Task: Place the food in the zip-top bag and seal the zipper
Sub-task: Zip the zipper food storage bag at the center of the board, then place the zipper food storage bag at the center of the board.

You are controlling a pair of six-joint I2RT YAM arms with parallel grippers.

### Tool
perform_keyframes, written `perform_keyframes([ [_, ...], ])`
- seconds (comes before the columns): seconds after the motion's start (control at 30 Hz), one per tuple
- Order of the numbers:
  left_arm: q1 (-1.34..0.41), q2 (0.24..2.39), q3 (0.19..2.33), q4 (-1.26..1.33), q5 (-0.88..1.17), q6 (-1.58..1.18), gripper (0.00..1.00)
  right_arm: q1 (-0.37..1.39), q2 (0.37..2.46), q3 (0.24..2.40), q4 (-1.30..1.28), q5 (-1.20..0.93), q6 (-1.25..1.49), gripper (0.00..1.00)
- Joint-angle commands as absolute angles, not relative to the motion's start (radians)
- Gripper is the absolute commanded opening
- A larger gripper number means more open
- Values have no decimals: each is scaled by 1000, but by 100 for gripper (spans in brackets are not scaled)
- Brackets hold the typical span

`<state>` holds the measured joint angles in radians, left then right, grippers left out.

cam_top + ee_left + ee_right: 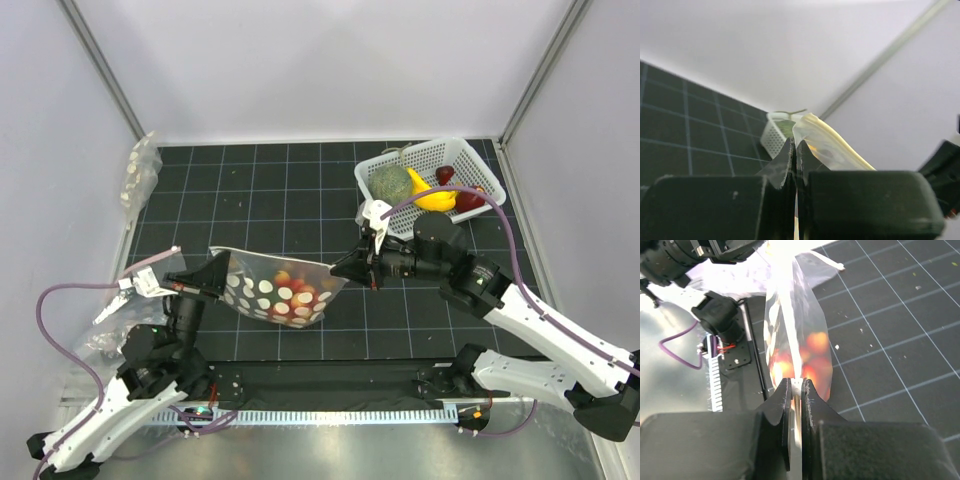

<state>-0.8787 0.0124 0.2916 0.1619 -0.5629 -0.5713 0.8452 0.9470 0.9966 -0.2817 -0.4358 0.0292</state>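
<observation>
Currently: food (290, 296) inside bag (255, 290); that item is done. The bag hangs over mid-bench, strung between my two end effectors. Left end effector (222, 271): clamped tight on the bag's left mouth corner. Right end effector (338, 268): clamped on the right corner. Zipper (280, 257): pulled taut along the top; whether it is sealed I cannot tell, so probably the step left. Bench (280, 190): black gridded mat. Basket (478, 160): far right, other produce inside. Walls: plain white.

The clear white-dotted plastic bag (280, 290), held between the left gripper (220, 273) and right gripper (341, 268), bars the middle. Beyond it, open black gridded mat (270, 190) runs to the white back wall (330, 70), between a white mesh basket (478, 163) and crumpled clear bags (140, 175).
</observation>
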Motion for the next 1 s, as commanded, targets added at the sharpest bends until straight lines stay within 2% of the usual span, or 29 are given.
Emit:
perform_keyframes([
  [0.0,-865,-22,314,103,-945,-638,0,841,904,1009,-345,-353,32,1],
  [0.33,-865,-43,290,141,-966,-632,0,839,861,1017,-408,-267,31,1],
  [0.4,-865,-37,281,166,-951,-626,0,841,854,1008,-385,-268,35,10],
  [0.43,-865,-25,276,184,-928,-617,0,841,856,1002,-373,-273,37,32],
  [0.47,-865,-25,276,184,-928,-606,0,841,856,1002,-373,-275,40,43],
  [0.5,-865,-15,276,213,-895,-597,0,841,862,1002,-364,-273,43,50],
  [0.6,-865,64,287,257,-841,-574,0,841,862,996,-330,-221,67,63],
  [0.97,-865,500,403,402,-416,-509,0,841,799,871,-149,-126,92,69],
])
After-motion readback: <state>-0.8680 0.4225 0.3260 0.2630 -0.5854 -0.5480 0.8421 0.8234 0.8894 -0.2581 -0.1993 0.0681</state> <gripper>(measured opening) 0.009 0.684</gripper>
